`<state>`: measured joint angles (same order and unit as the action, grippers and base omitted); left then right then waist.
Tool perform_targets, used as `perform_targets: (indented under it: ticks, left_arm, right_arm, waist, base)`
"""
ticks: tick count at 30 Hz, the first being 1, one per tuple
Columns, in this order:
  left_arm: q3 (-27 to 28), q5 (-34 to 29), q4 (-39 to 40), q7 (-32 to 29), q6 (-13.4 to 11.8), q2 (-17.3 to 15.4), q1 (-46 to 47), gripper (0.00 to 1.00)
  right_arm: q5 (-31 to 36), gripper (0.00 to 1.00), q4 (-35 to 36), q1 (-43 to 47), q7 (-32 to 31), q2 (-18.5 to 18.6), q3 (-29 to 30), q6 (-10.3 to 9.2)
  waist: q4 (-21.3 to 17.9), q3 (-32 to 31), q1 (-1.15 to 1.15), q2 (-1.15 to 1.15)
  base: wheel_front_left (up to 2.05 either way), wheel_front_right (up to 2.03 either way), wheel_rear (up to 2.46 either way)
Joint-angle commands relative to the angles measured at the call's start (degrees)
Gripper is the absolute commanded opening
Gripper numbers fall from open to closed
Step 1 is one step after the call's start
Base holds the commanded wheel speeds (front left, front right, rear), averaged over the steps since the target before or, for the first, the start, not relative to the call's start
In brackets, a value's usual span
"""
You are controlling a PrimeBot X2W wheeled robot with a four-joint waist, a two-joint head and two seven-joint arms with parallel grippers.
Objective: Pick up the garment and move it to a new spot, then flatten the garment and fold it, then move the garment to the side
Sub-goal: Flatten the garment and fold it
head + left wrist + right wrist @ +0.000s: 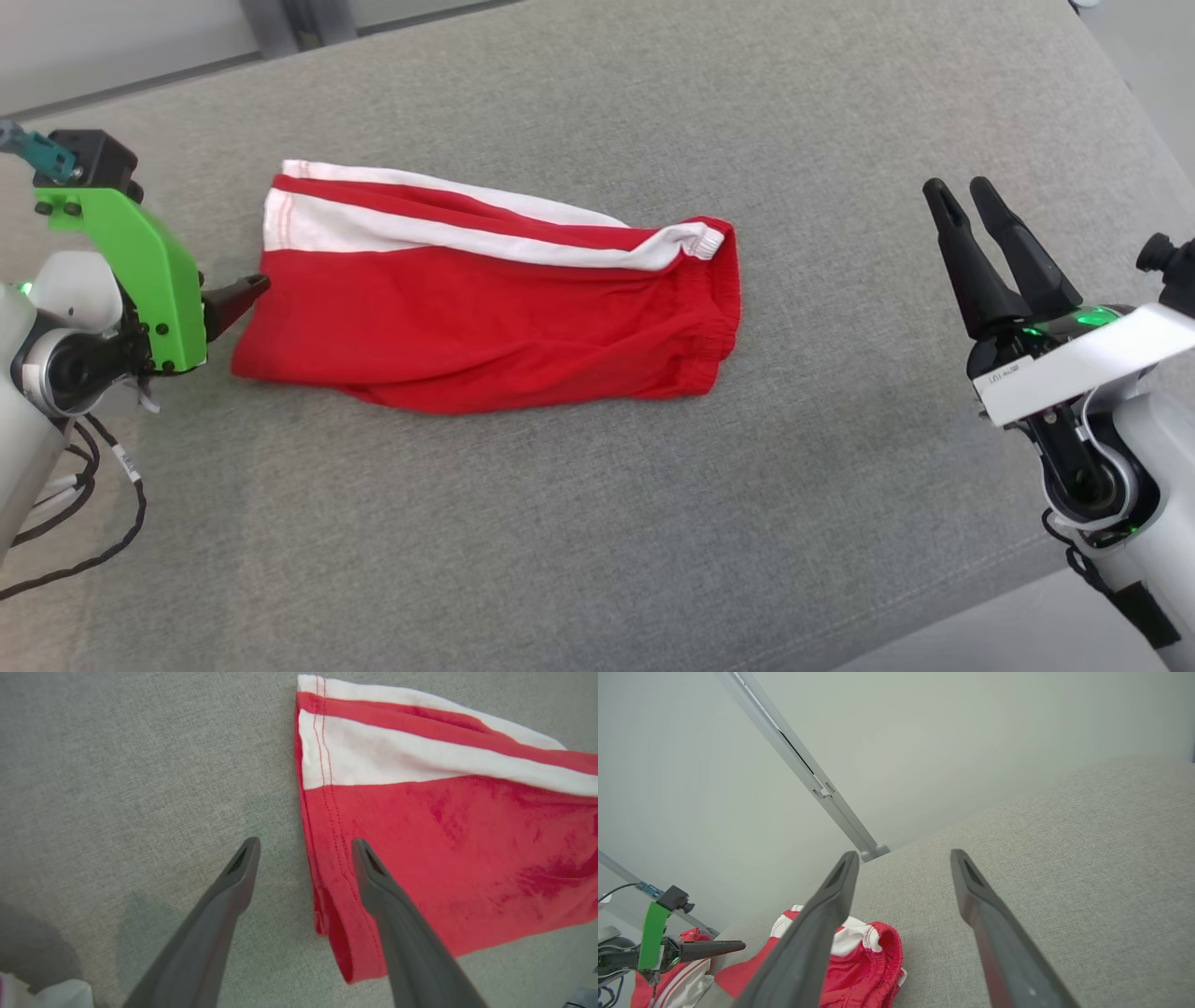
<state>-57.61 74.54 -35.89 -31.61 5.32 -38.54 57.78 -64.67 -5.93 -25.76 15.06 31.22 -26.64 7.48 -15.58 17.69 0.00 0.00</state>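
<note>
left claw (304, 843) hangs spread wide and empty at the hemmed edge of the red garment (485, 317) with white stripes, which lies folded on the grey fabric worktop (653, 523). right claw (957, 187), also released, is well apart from it.

head view: high up, faces forward and down on grey woven-fabric bench (597, 523), whole red shorts with white side stripes (485, 327) mid-frame.
left wrist view: close, steep down along left hand (304, 842) at shorts' hem end.
right wrist view: low, shallow along right hand (903, 853), across bench toward pale wall (924, 742).
shared: shorts, bench in all three.
</note>
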Motion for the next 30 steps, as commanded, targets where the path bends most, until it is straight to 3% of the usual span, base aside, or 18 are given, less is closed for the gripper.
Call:
perform_targets:
  ticks: [1,5,13,14,16,17,30]
  left_arm:
    - [0.1,0.3,-0.9,-0.4,0.3,-0.2,-1.1,1.00]
    - [0.4,1.8,-2.9,-1.3,1.1,0.5,-0.7,1.00]
    - [0.2,3.2,-4.2,-2.9,1.8,2.9,0.1,1.00]
    - [0.2,3.6,-3.8,-3.2,1.8,3.3,0.1,0.81]
    - [0.2,4.2,-2.9,-3.9,2.0,3.8,0.3,0.07]
    - [0.0,4.5,-2.5,-4.2,2.1,3.8,0.4,0.00]
    - [-1.0,6.9,0.5,-7.1,2.2,2.8,-3.8,0.00]
  right_arm:
    - [2.1,1.00,0.4,1.8,0.1,-1.3,1.6,0.03]
    - [6.2,1.00,1.1,5.2,0.1,-5.0,6.1,0.03]
    - [7.9,1.00,1.5,6.9,0.1,-7.8,7.9,0.03]
    - [8.0,1.00,1.4,6.9,0.2,-7.9,8.0,0.03]
    - [8.0,1.00,1.1,7.1,0.2,-7.9,8.2,0.03]
    - [8.1,1.00,0.8,7.2,0.2,-7.9,8.2,0.03]
    - [6.6,1.00,-2.5,8.4,0.0,-6.0,6.2,0.03]
  waist:
    - [-2.0,1.9,0.00,0.00]
    - [-3.1,3.1,0.00,0.00]
    - [-3.2,4.4,0.00,0.00]
    - [-3.0,4.5,0.00,0.00]
    - [-2.4,4.1,0.00,0.00]
    - [-2.0,3.7,0.00,0.00]
    - [4.2,-4.5,0.00,0.00]
  base:
    - [0.00,0.00,0.00]
    - [0.00,0.00,0.00]
    - [0.00,0.00,0.00]
    - [0.00,0.00,0.00]
    - [0.00,0.00,0.00]
    - [0.00,0.00,0.00]
    - [0.00,0.00,0.00]
